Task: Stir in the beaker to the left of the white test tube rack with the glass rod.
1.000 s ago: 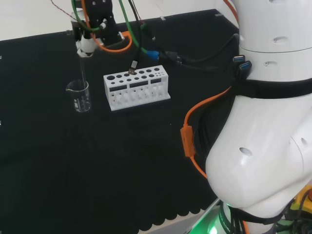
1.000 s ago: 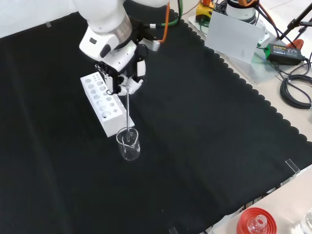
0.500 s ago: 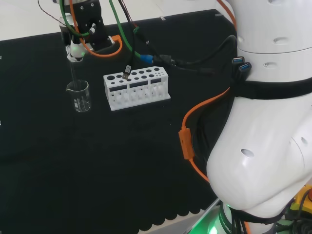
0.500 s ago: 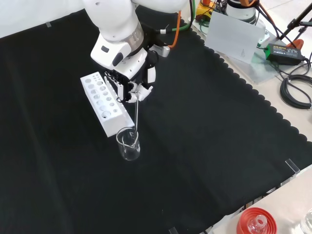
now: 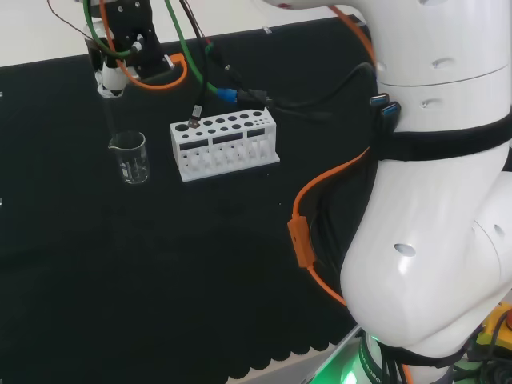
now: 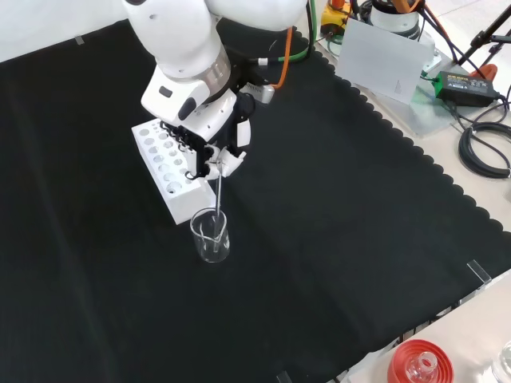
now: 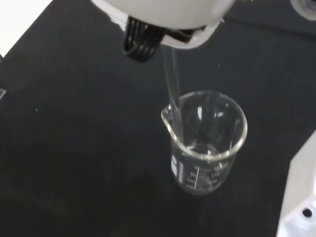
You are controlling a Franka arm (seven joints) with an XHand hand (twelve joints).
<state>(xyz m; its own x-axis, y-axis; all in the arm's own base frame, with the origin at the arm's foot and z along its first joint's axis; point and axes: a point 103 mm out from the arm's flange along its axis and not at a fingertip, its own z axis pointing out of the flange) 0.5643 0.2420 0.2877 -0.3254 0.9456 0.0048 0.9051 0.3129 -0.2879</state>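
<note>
A clear glass beaker (image 5: 130,158) stands on the black cloth just left of the white test tube rack (image 5: 224,144) in the head view. In the front view the beaker (image 6: 211,236) sits in front of the rack's (image 6: 170,171) near end. My hand (image 6: 209,150) hangs above it, shut on a thin glass rod (image 6: 218,195) that slants down into the beaker's mouth. In the head view the hand (image 5: 118,50) is above the beaker. The wrist view shows the rod (image 7: 174,94) entering the beaker (image 7: 205,143) close to its spout.
The arm's big white links (image 5: 432,200) and an orange cable (image 5: 302,240) take up the head view's right. In the front view a red ribbed stand (image 6: 421,363) holding glassware sits at the bottom right, off the cloth. A white sheet (image 6: 383,60) and cables (image 6: 483,148) lie beyond the scalloped cloth edge.
In the head view the hand has moved a little left, staying above the beaker. The rod's tilt has changed while its lower end stays at the beaker.
</note>
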